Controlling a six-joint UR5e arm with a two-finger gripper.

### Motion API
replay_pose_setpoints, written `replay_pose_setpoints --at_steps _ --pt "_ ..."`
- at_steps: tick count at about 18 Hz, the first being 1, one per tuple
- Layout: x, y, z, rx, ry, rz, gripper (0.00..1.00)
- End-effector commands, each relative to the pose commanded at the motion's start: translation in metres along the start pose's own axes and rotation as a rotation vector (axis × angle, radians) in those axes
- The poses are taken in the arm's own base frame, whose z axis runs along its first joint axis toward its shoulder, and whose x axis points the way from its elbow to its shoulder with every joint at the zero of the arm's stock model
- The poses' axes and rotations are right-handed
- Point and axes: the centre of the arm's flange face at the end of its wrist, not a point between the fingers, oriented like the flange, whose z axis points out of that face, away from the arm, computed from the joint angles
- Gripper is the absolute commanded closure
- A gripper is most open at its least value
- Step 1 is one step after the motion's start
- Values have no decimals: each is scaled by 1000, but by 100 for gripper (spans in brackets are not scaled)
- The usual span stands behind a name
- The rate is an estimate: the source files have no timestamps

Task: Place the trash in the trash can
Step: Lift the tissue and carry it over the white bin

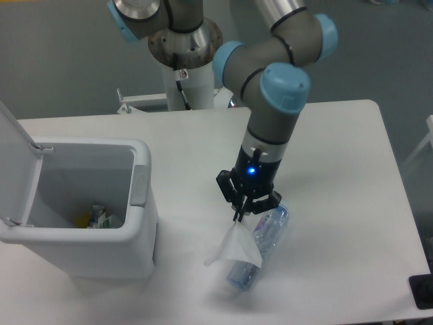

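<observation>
Just below the frame's centre, the two-finger gripper [238,215] has its jaws pinched on the top corner of the thin whitish translucent triangular wrapper [235,248], which hangs over the clear blue-tinted plastic bottle [260,245]. Such a slight pinch could slip before reaching the open white boxy bin [139,203] at left.

I see a whitish translucent wrapper [234,248], a clear blue-tinted bottle [265,240], a white bin [88,252] with grey front tab [139,185], a black gripper [239,217] with a blue light, a grey arm [274,122] with light-blue caps, and a white table [338,176].
</observation>
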Motion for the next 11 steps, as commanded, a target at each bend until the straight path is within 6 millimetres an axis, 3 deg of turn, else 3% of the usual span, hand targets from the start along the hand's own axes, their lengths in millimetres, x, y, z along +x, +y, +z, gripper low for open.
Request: replay_pose_setpoints --at_steps 2,5,8,11 --pt "8 -17 -20 50 -1 -32 100" --pt "36 -43 -59 135 6 -48 100" --pt "80 -67 -103 230 42 -49 100" --pt "126 -83 -127 272 77 -78 100"
